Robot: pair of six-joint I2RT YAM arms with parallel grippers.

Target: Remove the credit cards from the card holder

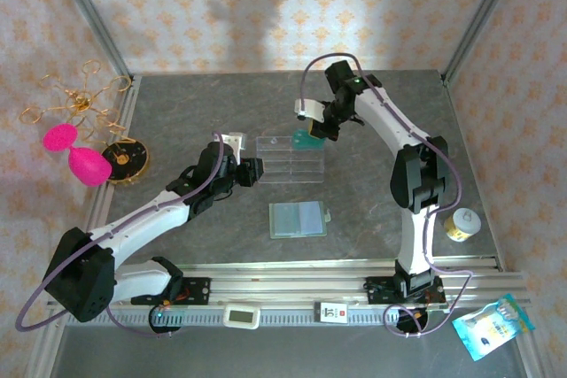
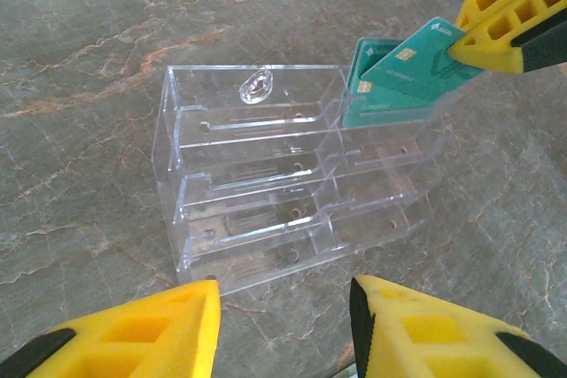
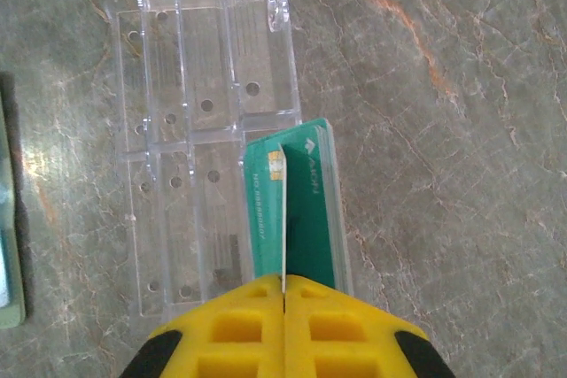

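1. The table [image 1: 177,104] is grey stone-patterned, and everything I work on sits around its middle.
2. The clear tray [image 1: 288,161] stands at the middle, slightly towards the far edge.
3. The card holder [image 1: 297,219] lies open and flat between the tray and the near edge, apart from the tray.
4. My left hand [image 2: 282,298] hovers just beside the tray's left side, its fingers spread with nothing between them.
5. My right hand [image 3: 283,285], above the tray's far right corner, is pressed together on one teal credit card [image 2: 416,64], pinching its top edge.
6. More teal cards [image 3: 312,219] stand in that far right compartment, and the pinched card's lower end is among them.
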